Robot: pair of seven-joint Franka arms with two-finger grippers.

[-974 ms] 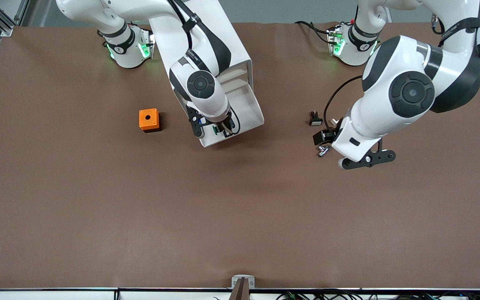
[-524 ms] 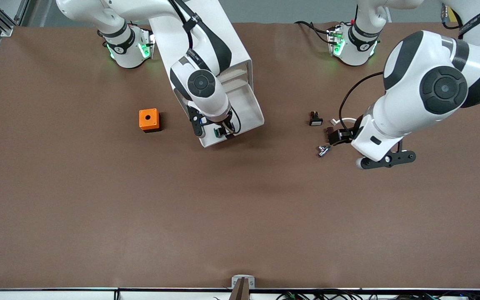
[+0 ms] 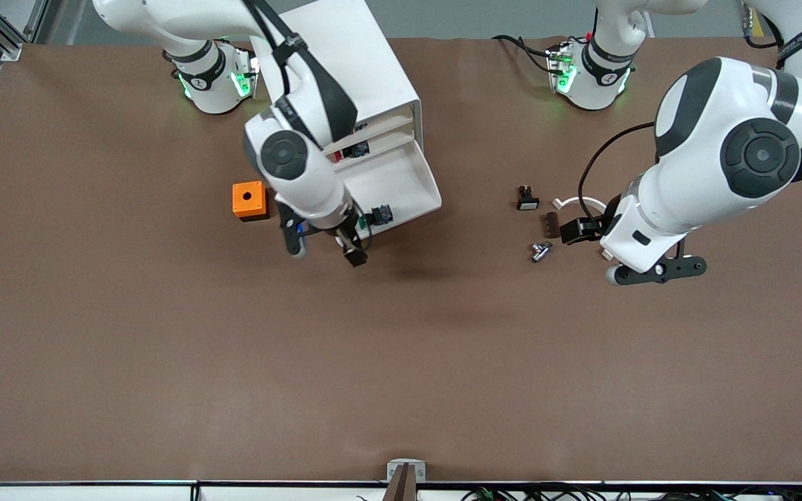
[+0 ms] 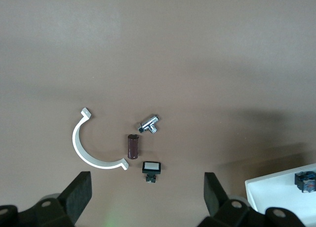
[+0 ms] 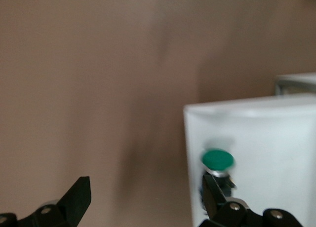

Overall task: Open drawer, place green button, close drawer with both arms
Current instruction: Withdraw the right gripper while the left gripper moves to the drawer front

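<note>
The white cabinet (image 3: pixel 352 49) stands by the right arm's base with its drawer (image 3: pixel 411 177) pulled out. The green-capped button (image 3: pixel 380 214) lies free in the drawer's front corner; it also shows in the right wrist view (image 5: pixel 217 161) and in the left wrist view (image 4: pixel 306 180). My right gripper (image 3: pixel 324 247) is open and empty, over the table just off the drawer's front edge (image 5: pixel 256 128). My left gripper (image 3: pixel 657 270) is open and empty, over the table near the loose small parts, apart from the drawer (image 4: pixel 281 192).
An orange cube (image 3: pixel 249 200) with a round hole sits beside the right gripper. A black button with a white cap (image 3: pixel 527 200) (image 4: pixel 151 168), a brown cylinder (image 4: pixel 133 145), a metal fitting (image 3: pixel 540 251) (image 4: pixel 149 124) and a white C-clip (image 4: pixel 91 145) lie by the left gripper. Another small part (image 3: pixel 356 149) sits in an upper drawer.
My right gripper let go of the green button in the drawer, opened, and drew off over the table toward the orange cube. My left arm shifted toward its own end of the table.
</note>
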